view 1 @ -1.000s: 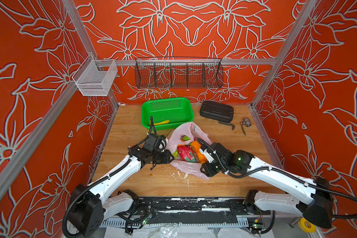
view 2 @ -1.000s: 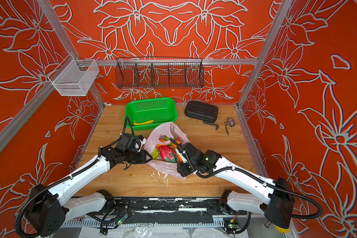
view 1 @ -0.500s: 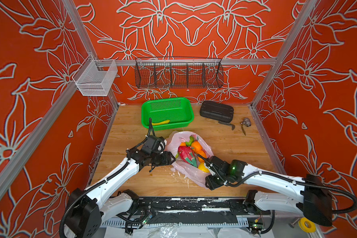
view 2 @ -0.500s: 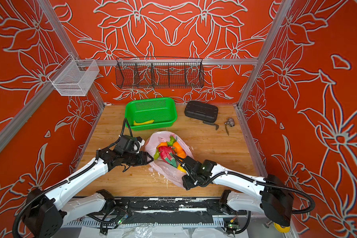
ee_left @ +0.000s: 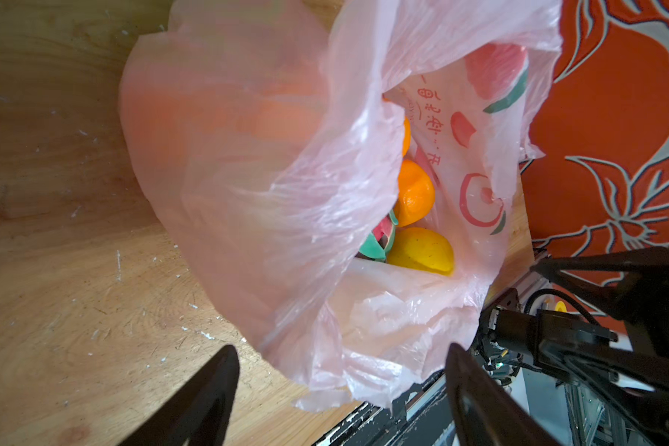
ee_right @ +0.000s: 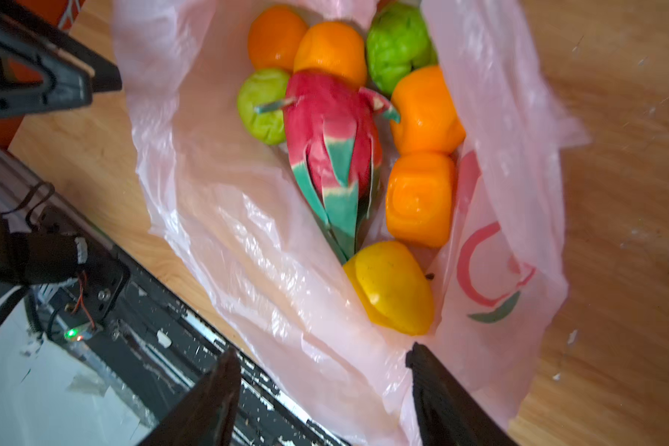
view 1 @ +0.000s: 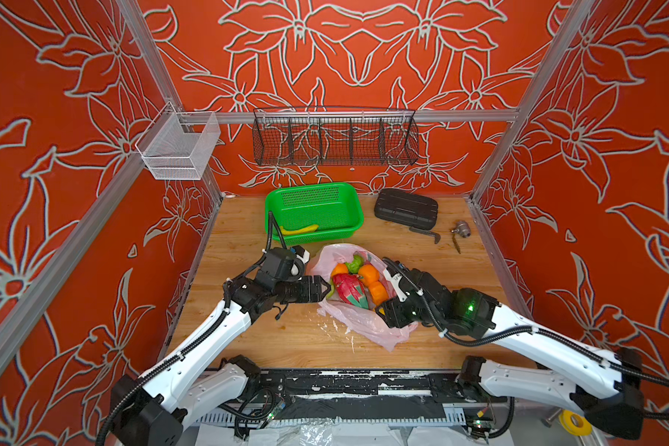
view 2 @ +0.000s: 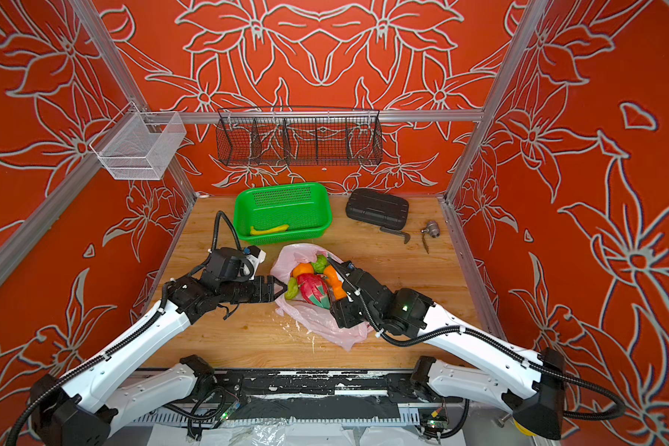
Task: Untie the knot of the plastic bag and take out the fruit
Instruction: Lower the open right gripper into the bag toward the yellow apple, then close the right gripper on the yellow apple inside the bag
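The pink plastic bag (view 1: 364, 324) lies in the middle of the table with its mouth open; no knot shows. Inside lies the fruit: a dragon fruit (view 1: 349, 289), oranges (view 1: 368, 272), green ones (view 1: 354, 262) and a yellow one (ee_right: 393, 285). At the bag's left rim my left gripper (view 1: 327, 287) (ee_left: 340, 357) is open, with loose bag plastic just beyond its fingertips. My right gripper (ee_right: 321, 355) (view 1: 382, 311) is open at the bag's right near side, and slack plastic lies between its fingers.
A green basket (view 1: 350, 228) holding a banana (view 1: 298, 229) stands just behind the bag. A black case (view 1: 405, 208) and small metal parts (view 1: 460, 231) lie at the back right. A wire rack (view 1: 335, 141) and a white mesh bin (view 1: 178, 150) hang on the walls.
Both grippers have opened wider. The right gripper swung toward the front edge, then came back beside the bag. The bag's near part now trails toward the front.
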